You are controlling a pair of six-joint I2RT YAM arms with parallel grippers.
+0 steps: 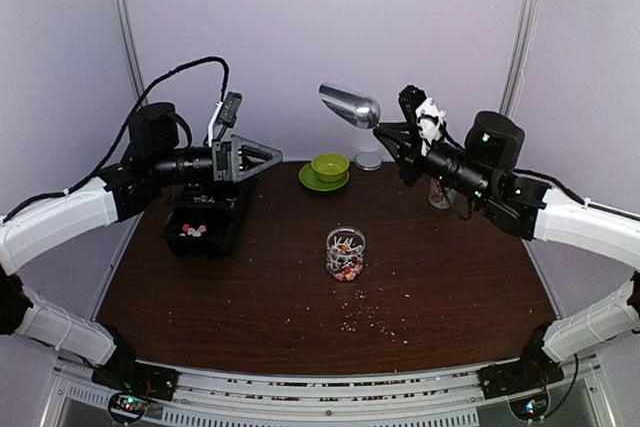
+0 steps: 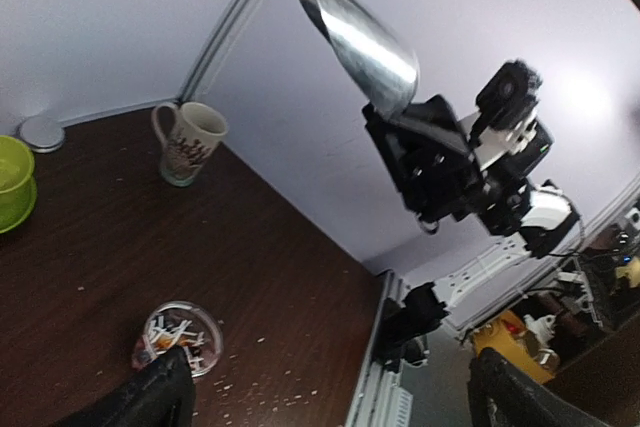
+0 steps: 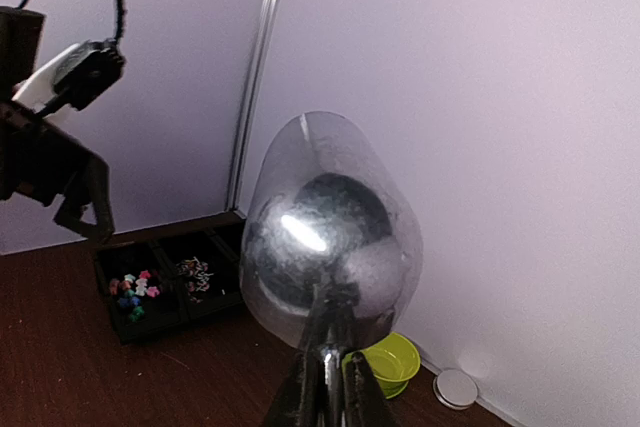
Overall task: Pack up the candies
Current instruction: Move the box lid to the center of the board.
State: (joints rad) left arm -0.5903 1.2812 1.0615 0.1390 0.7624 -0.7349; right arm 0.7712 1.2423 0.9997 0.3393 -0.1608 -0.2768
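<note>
On the table centre, you see the glass jar partly filled with candies; more lie in the black tray. Your right gripper clamps an empty-looking metal scoop aloft; your left gripper hangs released. Packing appears unfinished.

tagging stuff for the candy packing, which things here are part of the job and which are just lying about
Job: candies, black tray, glass jar, metal scoop.
Lying about: green bowl, mug, crumbs, white lid (possibly the jar's).
</note>
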